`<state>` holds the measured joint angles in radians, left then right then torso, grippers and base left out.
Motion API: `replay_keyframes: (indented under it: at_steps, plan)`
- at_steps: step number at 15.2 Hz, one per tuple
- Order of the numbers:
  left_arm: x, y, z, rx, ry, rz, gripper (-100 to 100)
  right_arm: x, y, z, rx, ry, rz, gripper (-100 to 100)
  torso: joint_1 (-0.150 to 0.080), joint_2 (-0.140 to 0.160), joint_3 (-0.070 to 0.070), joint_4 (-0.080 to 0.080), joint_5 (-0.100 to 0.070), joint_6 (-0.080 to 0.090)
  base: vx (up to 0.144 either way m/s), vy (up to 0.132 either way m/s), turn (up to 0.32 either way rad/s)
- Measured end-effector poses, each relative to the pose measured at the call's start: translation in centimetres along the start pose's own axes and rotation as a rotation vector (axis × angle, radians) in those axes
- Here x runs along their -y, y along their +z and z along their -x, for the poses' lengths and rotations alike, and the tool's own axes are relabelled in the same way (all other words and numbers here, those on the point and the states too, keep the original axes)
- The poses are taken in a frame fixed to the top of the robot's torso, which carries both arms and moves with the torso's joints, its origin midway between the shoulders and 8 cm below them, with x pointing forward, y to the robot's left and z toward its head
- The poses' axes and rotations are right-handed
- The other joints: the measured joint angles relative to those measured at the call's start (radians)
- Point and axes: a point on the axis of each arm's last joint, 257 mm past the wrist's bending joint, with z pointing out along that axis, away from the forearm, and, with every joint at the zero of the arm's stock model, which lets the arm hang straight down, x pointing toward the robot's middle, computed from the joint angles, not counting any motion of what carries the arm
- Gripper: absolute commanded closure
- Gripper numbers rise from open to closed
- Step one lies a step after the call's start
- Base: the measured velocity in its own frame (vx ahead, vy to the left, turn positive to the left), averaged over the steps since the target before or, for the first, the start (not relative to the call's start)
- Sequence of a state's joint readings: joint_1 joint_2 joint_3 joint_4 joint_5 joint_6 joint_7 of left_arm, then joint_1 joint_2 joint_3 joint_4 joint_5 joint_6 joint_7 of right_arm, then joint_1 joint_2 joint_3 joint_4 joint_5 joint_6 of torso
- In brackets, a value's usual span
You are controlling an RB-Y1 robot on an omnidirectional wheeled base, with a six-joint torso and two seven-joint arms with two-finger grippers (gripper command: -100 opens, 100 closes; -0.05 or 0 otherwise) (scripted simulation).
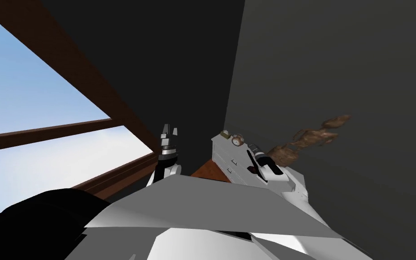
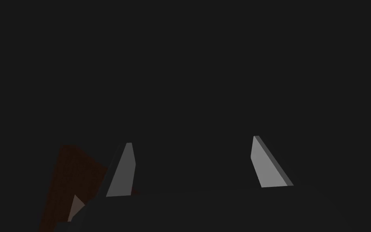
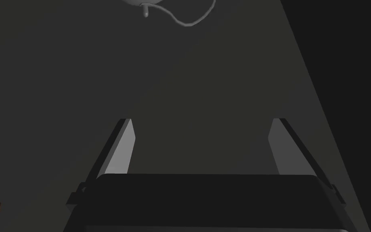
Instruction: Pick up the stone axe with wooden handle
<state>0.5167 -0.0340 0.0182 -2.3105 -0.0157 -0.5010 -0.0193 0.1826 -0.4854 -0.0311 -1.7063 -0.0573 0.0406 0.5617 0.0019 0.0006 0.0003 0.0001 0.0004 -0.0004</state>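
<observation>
Left gripper [image 2: 192, 140], right gripper [image 3: 203, 120]: 2 light grey blade fingers apart, empty; axe likely head-heavy, stiff, so grip handle near head.

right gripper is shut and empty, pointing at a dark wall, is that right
Not quite. The right gripper is open, not shut: the right wrist view shows its two fingers standing wide apart. The rest holds: nothing is between them, and it points at the dark wall.
</observation>
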Motion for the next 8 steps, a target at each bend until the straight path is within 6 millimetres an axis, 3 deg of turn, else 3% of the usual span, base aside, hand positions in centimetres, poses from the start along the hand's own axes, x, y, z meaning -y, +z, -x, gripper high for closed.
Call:
replay_keyframes:
  at_steps: [8]
  plan:
    - [0.0, 0.0, 0.0, 0.000, 0.000, 0.000, 0, 7.4, 1.4, -1.2, -0.115, -0.151, -0.183, -100, 0.000, 0.000, 0.000, 0.000, 0.000, 0.000, -0.012, 0.031, 0.142]
